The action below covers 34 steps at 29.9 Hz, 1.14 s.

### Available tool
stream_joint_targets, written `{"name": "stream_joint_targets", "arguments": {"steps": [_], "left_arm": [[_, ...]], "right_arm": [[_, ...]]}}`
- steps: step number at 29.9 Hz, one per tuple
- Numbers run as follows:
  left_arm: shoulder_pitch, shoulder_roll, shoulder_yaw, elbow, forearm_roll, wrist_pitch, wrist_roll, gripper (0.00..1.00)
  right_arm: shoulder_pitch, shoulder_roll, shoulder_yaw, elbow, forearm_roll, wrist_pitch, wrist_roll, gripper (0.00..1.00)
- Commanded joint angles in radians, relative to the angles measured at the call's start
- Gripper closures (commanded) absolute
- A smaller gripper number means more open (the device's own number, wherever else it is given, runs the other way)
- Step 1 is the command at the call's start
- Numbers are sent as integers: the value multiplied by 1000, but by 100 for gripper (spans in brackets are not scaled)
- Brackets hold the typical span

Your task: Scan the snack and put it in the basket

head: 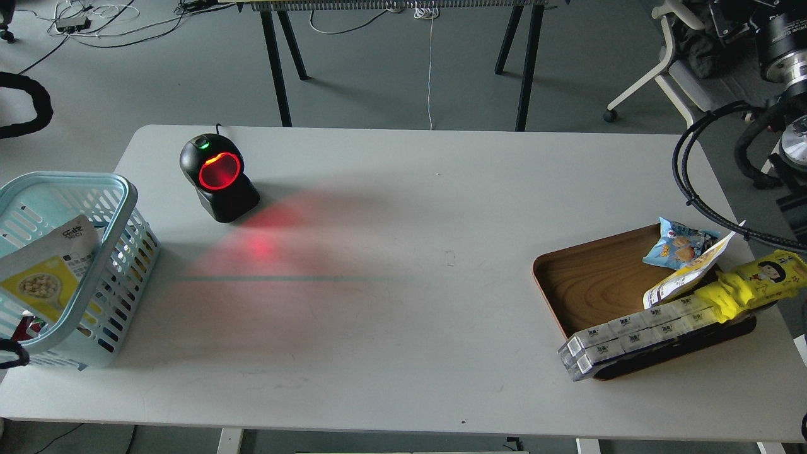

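The snack (47, 277), a yellow-and-white pouch picturing beige balls, leans inside the light blue basket (120, 208) at the table's left edge, its white top sticking up to the rim. My right arm (782, 44) rises at the far right edge, well away from the table's things. Only the base of its gripper shows at the top edge, and its fingers cannot be made out. Of my left arm only a black cable loop (28, 104) shows at the left edge. Its gripper is out of view.
A black barcode scanner (217, 176) with a glowing red window stands at the back left and casts red light on the white table (403, 315). A brown wooden tray (586, 284) at the right holds a light-blue bag (674, 243), another pouch, a long yellow pack (750, 284) and white boxes (624, 334).
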Motion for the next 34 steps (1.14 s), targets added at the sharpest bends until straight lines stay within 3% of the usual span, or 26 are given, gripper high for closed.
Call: {"name": "stream_joint_targets", "arguments": {"steps": [1, 3, 10, 34], "left_arm": [[-1, -74, -2, 47, -106, 0, 43, 0], [-1, -111, -2, 54, -145, 0, 60, 0], [-3, -187, -4, 54, -163, 0, 57, 0], [31, -287, -2, 91, -261, 0, 60, 0]], "right_arm": [[0, 24, 4, -15, 2, 0, -5, 1], [-2, 38, 4, -15, 2, 0, -5, 1], [-9, 64, 6, -15, 2, 0, -3, 1], [-26, 94, 23, -7, 0, 0, -2, 1]]}}
